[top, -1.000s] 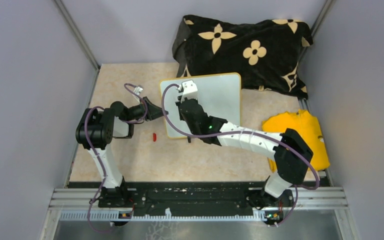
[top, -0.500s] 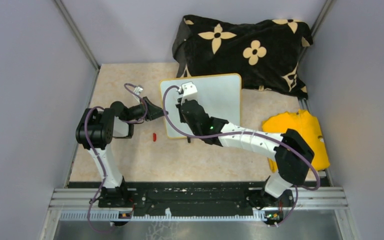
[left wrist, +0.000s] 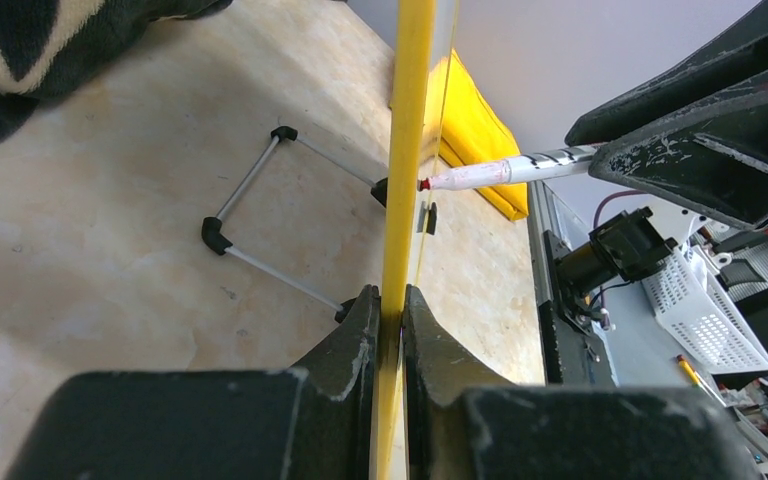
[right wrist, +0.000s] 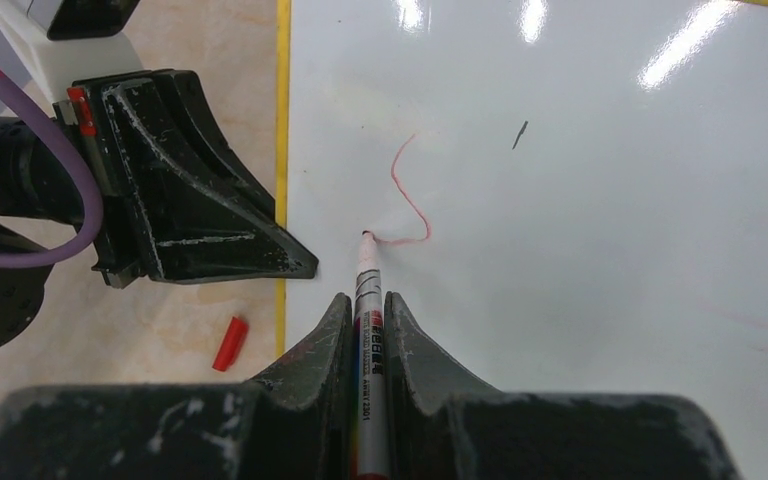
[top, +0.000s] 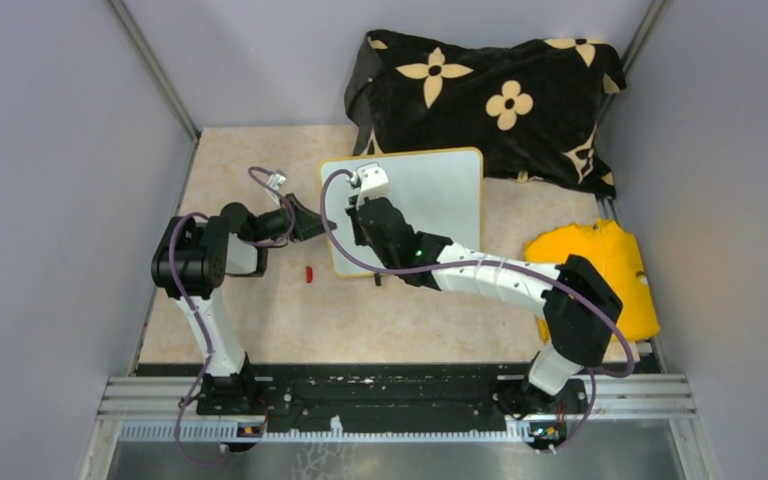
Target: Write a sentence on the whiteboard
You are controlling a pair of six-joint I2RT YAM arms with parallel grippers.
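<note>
Beige stone-pattern counter (top: 260, 320), grey walls on three sides.

The whiteboard (top: 440, 195) sits mid-counter, yellow frame all round. The sentence (right wrist: 410, 202) is so far one thin, curved red stroke near the board's left edge. A small dark fleck shows up and right of it.

Red marker (right wrist: 365, 262): tip touching the board at the stroke's lower end.

Right pincer (right wrist: 366, 298): closed tight on the marker barrel, over the board's left part.

Left pincer (left wrist: 390, 295): clamped on the board's left frame edge, one finger on each face.

A wire stand (left wrist: 260, 225) with black corners lies on the counter on the board's back side. A red cap (top: 308, 273) lies just left of the board. A black flower cloth (top: 480, 100) lies behind the board and a yellow cloth (top: 600, 270) lies to its right.
</note>
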